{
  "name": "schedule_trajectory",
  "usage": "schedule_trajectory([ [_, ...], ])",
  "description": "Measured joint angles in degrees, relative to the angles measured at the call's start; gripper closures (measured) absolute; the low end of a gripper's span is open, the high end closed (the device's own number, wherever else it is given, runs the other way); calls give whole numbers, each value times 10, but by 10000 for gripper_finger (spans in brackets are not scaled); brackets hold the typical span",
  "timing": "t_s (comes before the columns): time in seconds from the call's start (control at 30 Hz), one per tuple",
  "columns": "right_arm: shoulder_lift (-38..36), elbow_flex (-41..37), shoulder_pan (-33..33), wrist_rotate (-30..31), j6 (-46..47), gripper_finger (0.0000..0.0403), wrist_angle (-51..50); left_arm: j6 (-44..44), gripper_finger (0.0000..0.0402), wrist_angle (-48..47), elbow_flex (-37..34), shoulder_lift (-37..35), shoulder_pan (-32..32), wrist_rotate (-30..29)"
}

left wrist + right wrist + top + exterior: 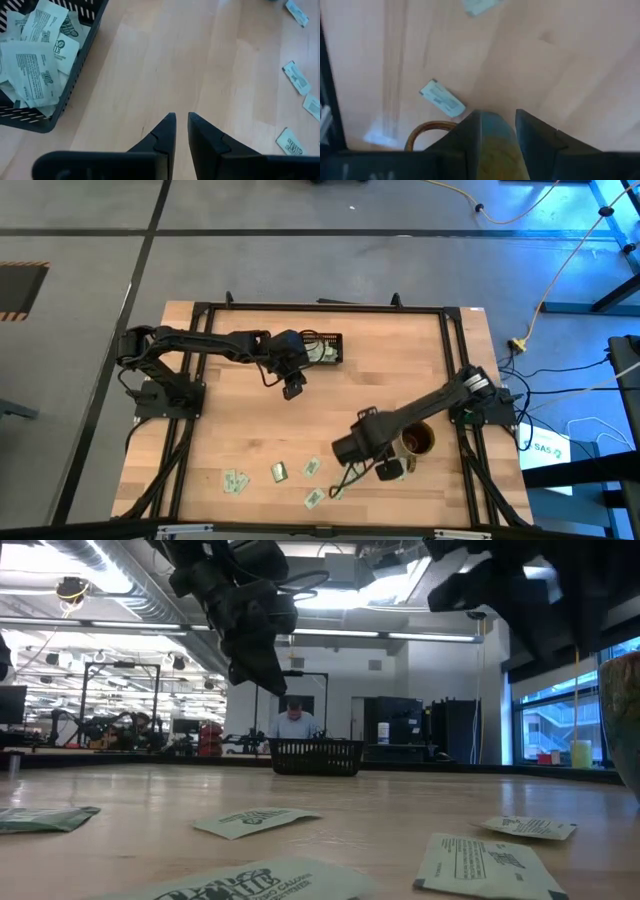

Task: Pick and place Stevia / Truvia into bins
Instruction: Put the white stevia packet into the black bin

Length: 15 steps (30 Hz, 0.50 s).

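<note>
Beside the bin (75, 75), left tool (181, 117) nearly closed, empty; right tool's (497, 117) state unclear.

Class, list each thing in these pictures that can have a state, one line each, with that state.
black tray: upright, partly filled with packets.
packets in tray: piled loosely, overlapping.
loose packets: lying flat on the table, not yet binned.
mug: upright, mouth upward.
left hand: nearly shut, empty, beside the black tray.
right hand: part open, above the mug.
</note>
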Motion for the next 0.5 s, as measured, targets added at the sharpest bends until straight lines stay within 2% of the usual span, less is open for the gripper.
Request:
schedule_trajectory([
  [0.23,27,-1,27,-10,-70,279,3,21,357,0,0,0,0,0],
  [0.5,51,-1,31,-43,-76,279,4,25,361,0,0,0,0,-1],
])
